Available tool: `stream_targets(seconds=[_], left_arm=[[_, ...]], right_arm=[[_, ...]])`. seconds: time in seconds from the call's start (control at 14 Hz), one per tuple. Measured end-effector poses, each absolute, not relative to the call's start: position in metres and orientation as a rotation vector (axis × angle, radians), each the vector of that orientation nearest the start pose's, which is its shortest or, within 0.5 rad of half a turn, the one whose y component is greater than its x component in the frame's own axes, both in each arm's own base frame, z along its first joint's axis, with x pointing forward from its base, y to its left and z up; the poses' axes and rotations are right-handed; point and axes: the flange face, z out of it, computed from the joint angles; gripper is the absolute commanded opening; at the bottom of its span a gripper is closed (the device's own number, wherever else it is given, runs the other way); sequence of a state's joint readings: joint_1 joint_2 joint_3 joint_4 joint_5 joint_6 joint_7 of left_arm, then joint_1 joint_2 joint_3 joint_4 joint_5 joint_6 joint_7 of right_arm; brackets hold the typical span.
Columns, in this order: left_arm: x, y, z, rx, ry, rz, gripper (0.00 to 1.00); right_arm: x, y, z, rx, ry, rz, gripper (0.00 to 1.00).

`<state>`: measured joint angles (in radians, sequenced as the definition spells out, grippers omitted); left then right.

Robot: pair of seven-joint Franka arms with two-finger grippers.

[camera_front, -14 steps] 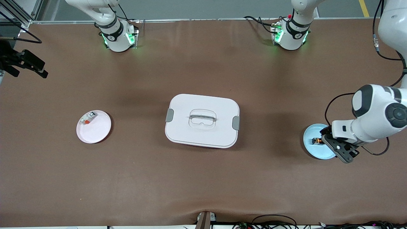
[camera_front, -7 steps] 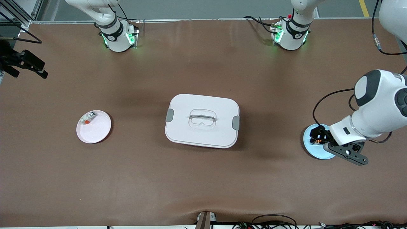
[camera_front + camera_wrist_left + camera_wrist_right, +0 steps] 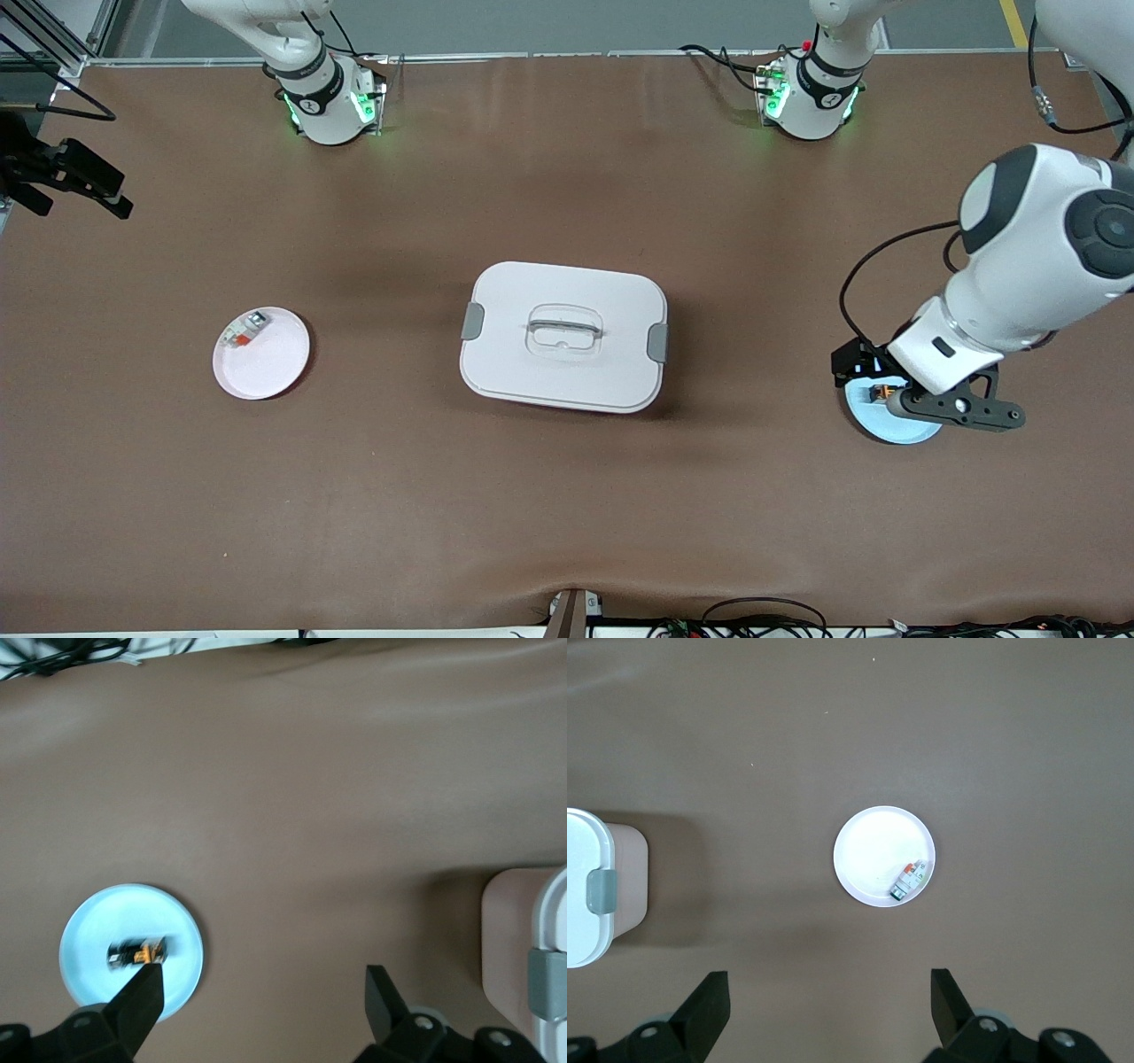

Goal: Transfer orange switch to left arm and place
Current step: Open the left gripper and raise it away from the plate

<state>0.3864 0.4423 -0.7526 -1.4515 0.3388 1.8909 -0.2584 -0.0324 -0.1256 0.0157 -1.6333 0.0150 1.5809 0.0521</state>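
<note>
The orange switch lies on a pale blue plate at the left arm's end of the table; it also shows in the left wrist view. My left gripper hangs high over the table on the side of the plate that faces the box, open and empty; one fingertip only looks just beside the switch in the front view. The white box stands mid-table, its grey clip showing in the left wrist view. My right gripper is open and empty, waiting high over the right arm's end.
A pale pink plate with a small white-and-orange component sits toward the right arm's end; both show in the right wrist view. The box's end shows there too. Cables lie along the table edge nearest the camera.
My left arm has swung and its wrist has turned; the open gripper moved across the blue plate toward the box. The switch stays on the plate. The right arm has not moved.
</note>
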Motion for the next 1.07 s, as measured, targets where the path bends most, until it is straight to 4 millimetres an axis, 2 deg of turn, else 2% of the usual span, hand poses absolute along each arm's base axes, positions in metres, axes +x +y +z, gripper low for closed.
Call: stream_targets(seconds=[0.14,0.21,0.5,0.71,0.85,1.07], left_arm=[[0.65,-0.146,0.523,-3.112,0.131,-0.185,1.0],[0.643,-0.142,0.54,-3.122,0.082,-0.183,1.0],[0.618,-0.097,0.597,-3.152,-0.106,-0.197,1.0],[0.6,-0.075,0.623,-3.149,-0.172,-0.169,1.0],[0.587,-0.065,0.634,-3.146,-0.122,-0.13,1.0],[0.566,-0.068,0.644,-3.141,-0.058,-0.1,1.0]], right_arm=[[0.516,-0.006,0.663,-3.123,0.107,-0.115,1.0],[0.516,-0.006,0.663,-3.123,0.107,-0.115,1.0],[0.516,-0.006,0.664,-3.123,0.106,-0.115,1.0],[0.516,-0.007,0.665,-3.123,0.108,-0.121,1.0],[0.515,-0.007,0.666,-3.123,0.108,-0.114,1.0],[0.514,-0.007,0.671,-3.123,0.107,-0.112,1.0]])
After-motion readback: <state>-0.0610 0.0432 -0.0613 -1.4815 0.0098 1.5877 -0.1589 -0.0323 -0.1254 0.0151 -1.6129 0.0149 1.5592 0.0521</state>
